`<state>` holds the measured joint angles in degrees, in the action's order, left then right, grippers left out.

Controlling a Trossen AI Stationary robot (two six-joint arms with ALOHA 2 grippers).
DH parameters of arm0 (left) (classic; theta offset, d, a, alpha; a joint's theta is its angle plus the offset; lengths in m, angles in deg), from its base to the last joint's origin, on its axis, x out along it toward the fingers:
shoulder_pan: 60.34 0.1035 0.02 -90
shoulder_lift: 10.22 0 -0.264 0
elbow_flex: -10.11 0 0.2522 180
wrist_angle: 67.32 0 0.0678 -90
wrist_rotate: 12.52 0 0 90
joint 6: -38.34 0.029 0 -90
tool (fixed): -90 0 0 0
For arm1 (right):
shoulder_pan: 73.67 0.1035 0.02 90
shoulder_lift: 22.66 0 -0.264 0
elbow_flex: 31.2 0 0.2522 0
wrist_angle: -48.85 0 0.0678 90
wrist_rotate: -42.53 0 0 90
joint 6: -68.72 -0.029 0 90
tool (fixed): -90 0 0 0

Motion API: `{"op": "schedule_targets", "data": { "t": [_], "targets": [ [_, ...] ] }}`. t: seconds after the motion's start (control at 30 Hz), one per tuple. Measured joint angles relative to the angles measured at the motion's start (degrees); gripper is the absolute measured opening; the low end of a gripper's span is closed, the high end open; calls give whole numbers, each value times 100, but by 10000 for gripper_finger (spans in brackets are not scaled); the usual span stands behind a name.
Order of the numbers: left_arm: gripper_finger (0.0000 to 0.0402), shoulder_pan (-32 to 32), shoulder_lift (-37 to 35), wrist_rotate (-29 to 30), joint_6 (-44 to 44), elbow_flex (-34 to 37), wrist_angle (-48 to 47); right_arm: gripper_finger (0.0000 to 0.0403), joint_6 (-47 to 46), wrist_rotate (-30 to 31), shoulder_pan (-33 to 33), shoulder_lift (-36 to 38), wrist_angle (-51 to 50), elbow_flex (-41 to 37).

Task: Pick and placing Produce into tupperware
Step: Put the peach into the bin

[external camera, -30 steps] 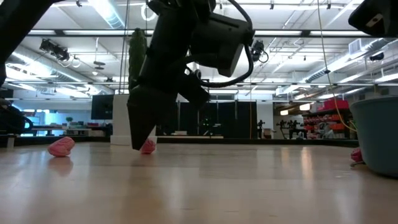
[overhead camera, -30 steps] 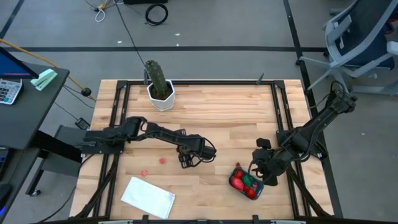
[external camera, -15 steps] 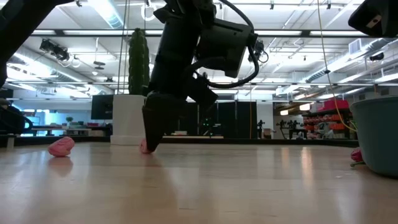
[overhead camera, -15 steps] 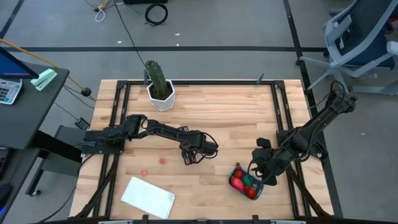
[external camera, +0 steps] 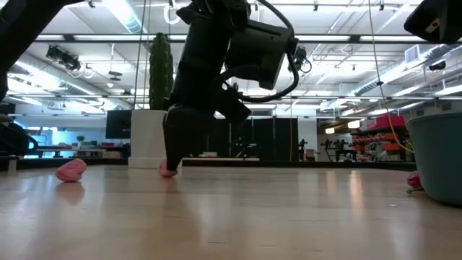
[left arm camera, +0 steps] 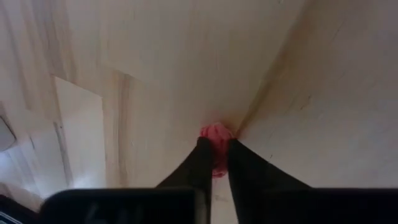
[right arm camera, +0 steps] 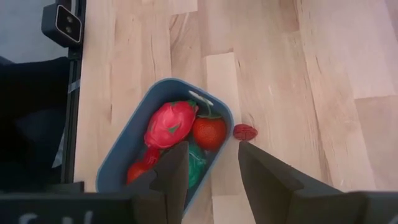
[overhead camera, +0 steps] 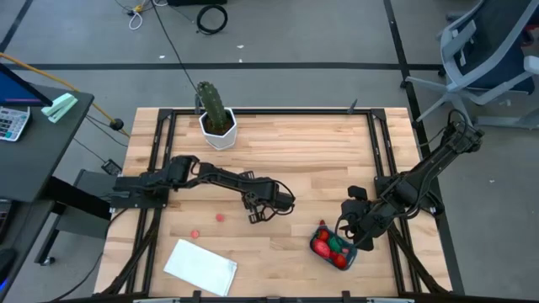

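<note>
My left gripper (overhead camera: pixel 253 216) stands at the table's middle, shut on a tiny pink-red produce piece (left arm camera: pixel 215 133), which also shows at the fingertips in the low view (external camera: pixel 167 172). Two more small red pieces (overhead camera: pixel 220 216) (overhead camera: pixel 194 234) lie on the wood to its left. The teal tupperware (overhead camera: pixel 333 247) sits near the front right and holds several red pieces and a green one (right arm camera: pixel 198 157). My right gripper (right arm camera: pixel 211 167) hangs open above the tupperware with nothing between its fingers. One red piece (right arm camera: pixel 245 131) lies on the table just outside the tupperware's wall. My left gripper pinches the pink-red piece by its two sides (left arm camera: pixel 214 149) between its two fingers (left arm camera: pixel 198 163). The fingers come from above, pointing down at a slight slant. The piece sits low at the fingertips (external camera: pixel 172 162), on or just at the table top.
A green cactus in a white pot (overhead camera: pixel 216 114) stands at the far left of the table. A flat white sheet (overhead camera: pixel 200 267) lies at the near left. Black rails (overhead camera: pixel 160 151) run along the table's left and right sides. Bare wood lies between the two grippers.
My left gripper has shifted a little toward the table's right edge, over the pink-red piece, and has shut its wide-spread fingers on it. The piece stays about where it lay.
</note>
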<state>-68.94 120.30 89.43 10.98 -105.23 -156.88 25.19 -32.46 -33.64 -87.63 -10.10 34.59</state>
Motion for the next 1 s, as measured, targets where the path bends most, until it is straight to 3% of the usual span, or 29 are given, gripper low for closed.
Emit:
{"op": "schedule_targets", "data": {
  "t": [0.13,0.37,0.7,1.0],
  "targets": [
    [13,-130,-18,42,-6,-4,298,149,5,155,-2,23,-1,0],
    [12,-455,-226,91,12,-87,1597,149,2,891,-17,414,-53,-2],
    [14,-994,-278,113,1496,-1016,4167,133,-44,2338,-17,1524,-571,0],
    [14,-1097,73,-412,1981,-1059,5368,125,-299,2407,-17,1663,-556,0]
  ]
}}
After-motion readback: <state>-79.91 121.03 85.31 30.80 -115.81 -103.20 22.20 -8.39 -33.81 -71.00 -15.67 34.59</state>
